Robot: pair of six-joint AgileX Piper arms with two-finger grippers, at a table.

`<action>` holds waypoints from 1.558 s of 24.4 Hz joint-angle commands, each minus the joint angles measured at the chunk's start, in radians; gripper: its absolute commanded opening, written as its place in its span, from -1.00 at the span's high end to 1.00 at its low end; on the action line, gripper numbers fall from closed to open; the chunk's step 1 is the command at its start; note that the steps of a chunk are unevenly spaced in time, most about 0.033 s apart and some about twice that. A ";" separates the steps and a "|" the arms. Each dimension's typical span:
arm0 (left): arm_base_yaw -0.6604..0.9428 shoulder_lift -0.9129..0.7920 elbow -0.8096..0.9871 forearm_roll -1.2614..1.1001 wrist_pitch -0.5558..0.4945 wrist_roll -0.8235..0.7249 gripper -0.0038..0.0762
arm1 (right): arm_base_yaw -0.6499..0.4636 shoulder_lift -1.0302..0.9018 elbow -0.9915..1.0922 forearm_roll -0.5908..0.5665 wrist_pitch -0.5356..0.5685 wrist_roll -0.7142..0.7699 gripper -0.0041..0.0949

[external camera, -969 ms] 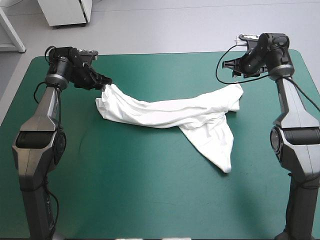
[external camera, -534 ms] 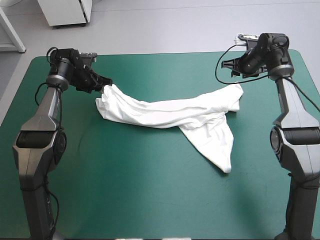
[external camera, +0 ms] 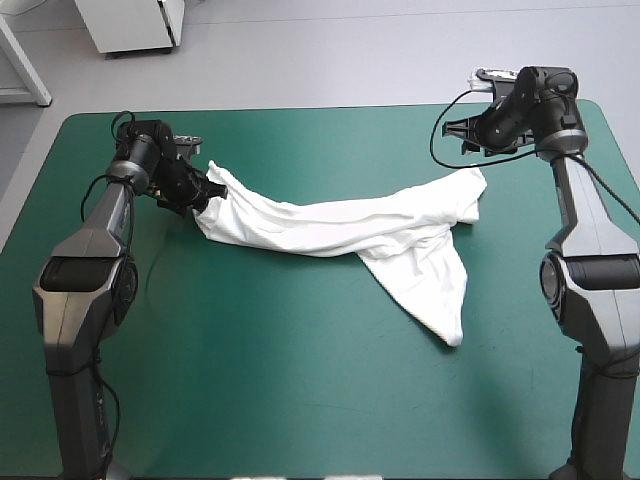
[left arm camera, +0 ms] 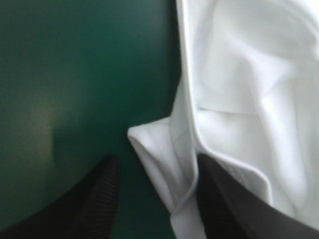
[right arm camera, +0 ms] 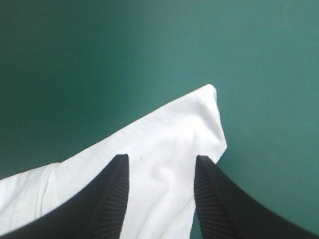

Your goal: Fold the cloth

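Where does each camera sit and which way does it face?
High view: above, behind the robot, looking down at the table and T-shirt; both arms show.
Left wrist view: over the left tool, facing a T-shirt fold between its open fingers.
Right wrist view: over the right tool, facing a T-shirt corner under its open fingers.
Shared: all three show the T-shirt.

I see the worktop [external camera: 300, 410] filling most of the high view under its teal-green cover [external camera: 330, 140], corners rounded. Beyond its far edge lies a smooth, pale grey floor [external camera: 350, 50]. A white cabinet [external camera: 130, 25] stands on that floor past the far left corner, only its lower part in view. Further left, a white slanting leg [external camera: 22, 60] of some other furniture shows. The light reads soft and even to me. In the left wrist view a pale sheen [left arm camera: 45, 119] lies on the cover.
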 commanded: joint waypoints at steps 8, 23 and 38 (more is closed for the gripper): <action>-0.003 -0.006 -0.019 0.004 0.051 0.016 0.96 | -0.002 -0.169 0.011 0.029 0.002 -0.009 0.11; -0.003 -0.006 -0.019 -0.045 0.036 0.020 0.96 | 0.231 -0.761 0.935 -0.054 -0.006 -0.023 0.11; -0.003 -0.006 -0.019 -0.059 0.020 0.023 0.96 | 0.338 -0.806 1.273 -0.050 -0.209 0.021 0.11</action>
